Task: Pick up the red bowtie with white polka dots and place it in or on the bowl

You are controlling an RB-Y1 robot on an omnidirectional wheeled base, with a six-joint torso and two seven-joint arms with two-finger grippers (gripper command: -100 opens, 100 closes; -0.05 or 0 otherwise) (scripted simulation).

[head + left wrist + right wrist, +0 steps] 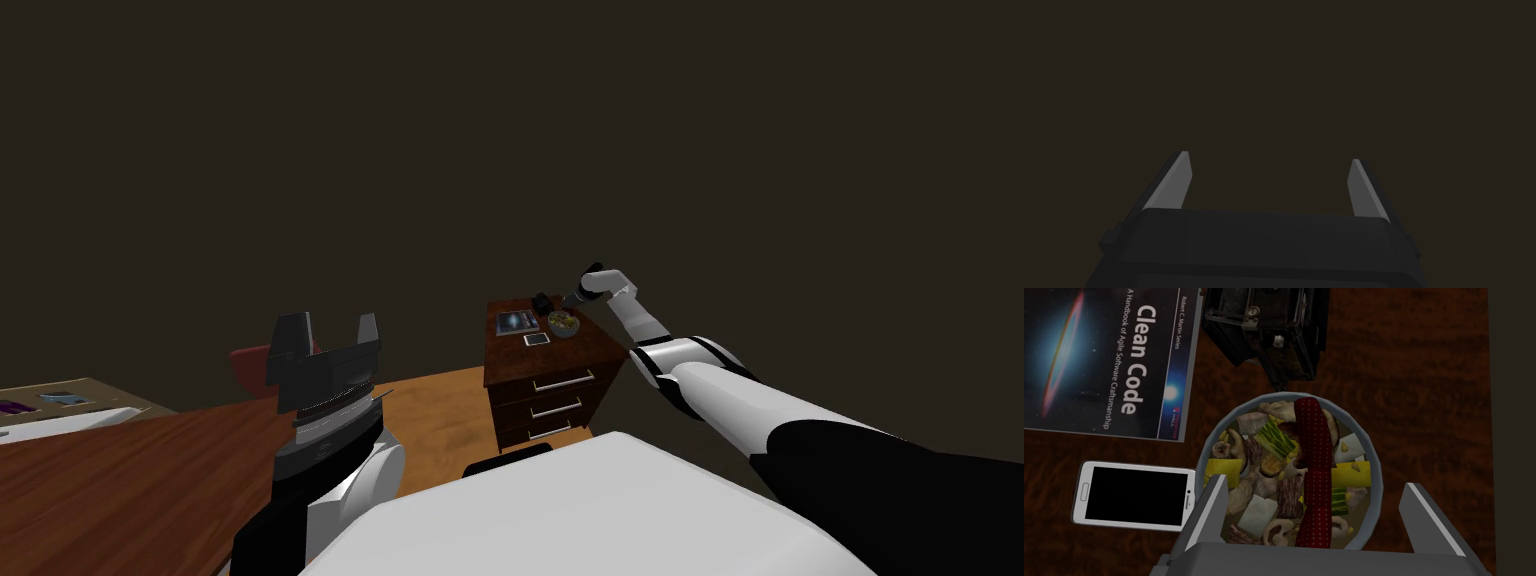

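The red bowtie with white dots (1314, 458) lies lengthwise across the food in a grey-rimmed bowl (1375, 488). The bowl (563, 323) stands on a dark wooden dresser. My right gripper (1315, 482) hangs just above the bowl, open, its fingers (1211, 508) well clear of the bowtie on either side. In the head view my right arm reaches out to the dresser, with the gripper (572, 298) over the bowl. My left gripper (332, 320) is raised near my chest, open (1269, 157) and holding nothing.
On the dresser top (1424, 363) beside the bowl lie a "Clean Code" book (1109, 363), a white phone (1134, 495) and a dark boxy device (1269, 328). The dresser (550, 385) has three drawers. A wooden table (130, 480) and a red chair (250, 365) are at my left.
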